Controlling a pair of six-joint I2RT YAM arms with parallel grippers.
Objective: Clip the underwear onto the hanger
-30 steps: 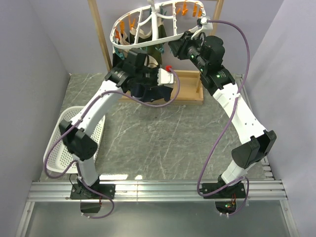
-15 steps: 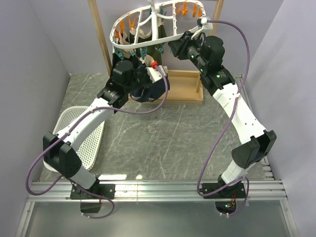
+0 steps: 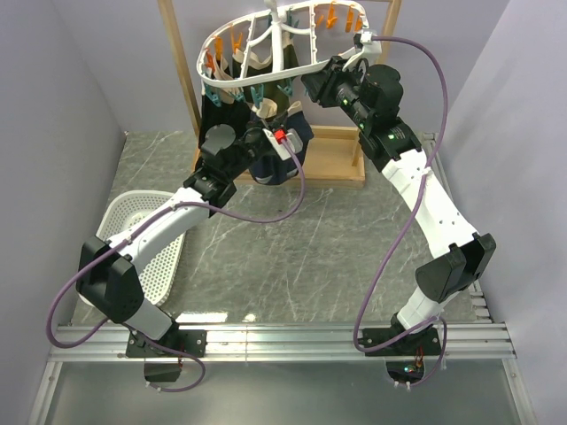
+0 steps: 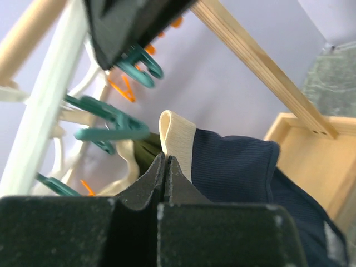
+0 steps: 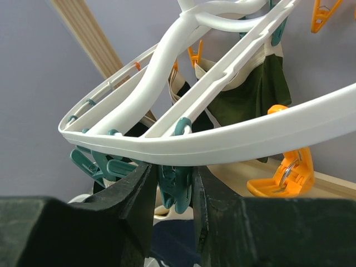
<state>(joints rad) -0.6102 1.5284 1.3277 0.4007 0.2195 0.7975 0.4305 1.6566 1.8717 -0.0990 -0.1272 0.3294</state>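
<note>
— What sits between the right gripper's [image 5: 173,183] fingers?
— A teal peg [image 5: 177,197], pinched from both sides, just beneath the white hanger [image 5: 250,135] rim. An orange peg [image 5: 283,167] hangs to its right.

Underwear [image 3: 276,168] below hanger [image 3: 292,68]; basket [image 3: 124,202] on table [image 3: 310,257], far left

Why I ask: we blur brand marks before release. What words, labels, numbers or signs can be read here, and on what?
No readable text in any view.
The hanger, the teal peg, the underwear, the wooden frame and the basket: no words, labels or numbers visible.
The red patch beside the underwear: too small to tell whether it carries print.
</note>
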